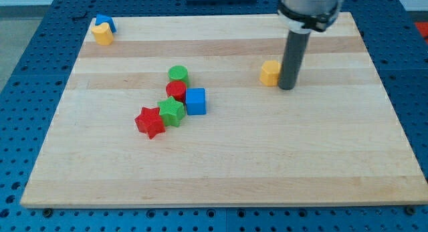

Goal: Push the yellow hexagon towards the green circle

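The yellow hexagon (269,73) lies on the wooden board right of centre, toward the view's top. My tip (287,87) stands just to its right, touching or nearly touching its right side. The green circle (178,74) lies well to the left of the hexagon, at the top of a cluster of blocks. It touches a red circle (176,91) just below it.
Below the red circle are a blue cube (195,101), a green star (172,112) and a red star (150,122), packed together. At the board's top left corner a blue block (104,21) sits behind a yellow block (102,35).
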Tool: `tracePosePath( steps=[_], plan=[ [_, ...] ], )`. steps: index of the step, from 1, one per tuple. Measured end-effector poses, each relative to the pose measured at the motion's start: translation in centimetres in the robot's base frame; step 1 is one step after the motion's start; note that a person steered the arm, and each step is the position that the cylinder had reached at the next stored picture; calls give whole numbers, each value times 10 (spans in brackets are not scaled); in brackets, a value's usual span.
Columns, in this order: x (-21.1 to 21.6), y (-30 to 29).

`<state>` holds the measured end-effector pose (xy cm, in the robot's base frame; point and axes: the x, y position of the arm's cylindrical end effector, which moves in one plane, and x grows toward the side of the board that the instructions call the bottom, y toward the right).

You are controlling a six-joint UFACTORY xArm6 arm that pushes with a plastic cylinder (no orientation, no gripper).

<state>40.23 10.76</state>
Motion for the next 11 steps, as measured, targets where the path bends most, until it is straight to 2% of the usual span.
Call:
tracePosePath(
  steps=[2, 3, 4, 5, 6, 7, 8, 9, 10, 11],
  plan=[
    [-35, -55],
    [-34, -50],
    [-25, -16],
    [-41, -7],
    [-71, -18],
    [-85, -61],
    [-85, -124],
    [-85, -111],
    [-66, -88],
    [-40, -99]
  ],
)
